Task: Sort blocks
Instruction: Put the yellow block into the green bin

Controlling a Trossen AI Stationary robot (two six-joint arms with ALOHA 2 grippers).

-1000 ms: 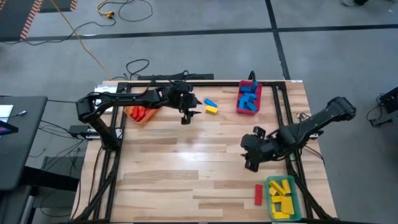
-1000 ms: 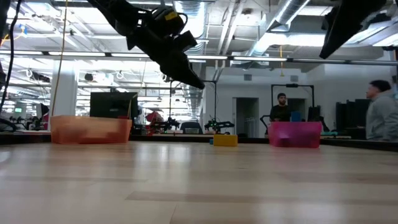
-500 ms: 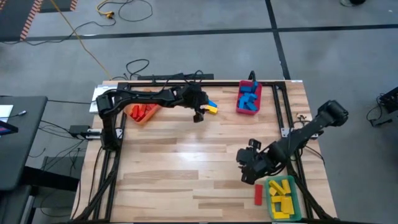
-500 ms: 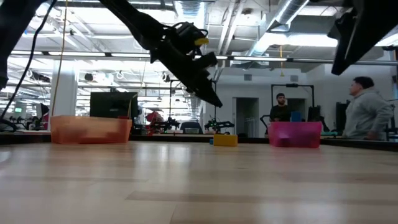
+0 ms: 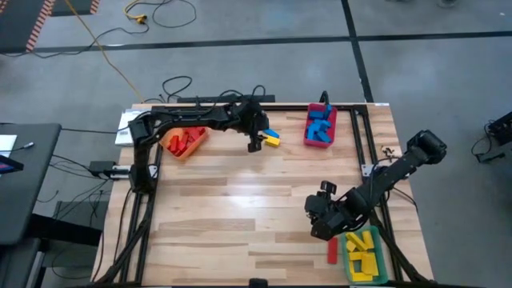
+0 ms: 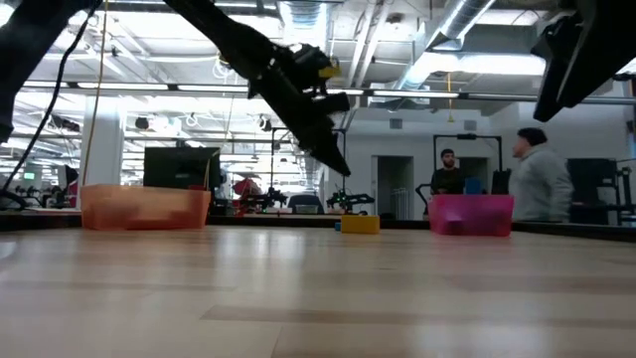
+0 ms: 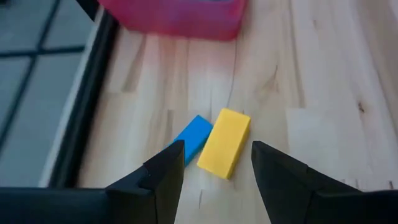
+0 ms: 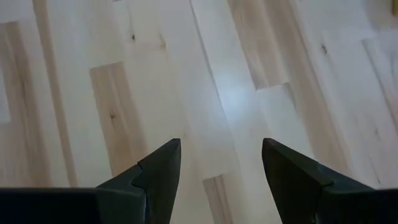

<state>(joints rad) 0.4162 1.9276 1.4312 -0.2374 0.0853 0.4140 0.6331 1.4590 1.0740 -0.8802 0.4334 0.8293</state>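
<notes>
A yellow block (image 7: 225, 142) and a blue block (image 7: 193, 137) lie flat side by side on the table near its far edge (image 5: 272, 138). My left gripper (image 7: 214, 165) hovers open just above them; it holds nothing. A red block (image 5: 332, 251) lies beside the green bin (image 5: 364, 253) of yellow blocks at the near right. My right gripper (image 5: 320, 222) hangs open over bare wood close to that red block, which its wrist view does not show. More blue blocks sit in the pink bin (image 5: 320, 128), red ones in the orange bin (image 5: 184, 142).
Black frame rails (image 5: 370, 160) run along the table's sides. The middle of the table (image 5: 248, 200) is bare wood. People stand in the room beyond the table (image 6: 537, 184). The pink bin (image 7: 174, 15) stands to the right of the two loose blocks.
My left gripper has moved toward the table's right, from beside the orange bin to above the yellow and blue blocks. My right gripper has moved toward the near edge, closing on the red block and green bin. No block has moved.
</notes>
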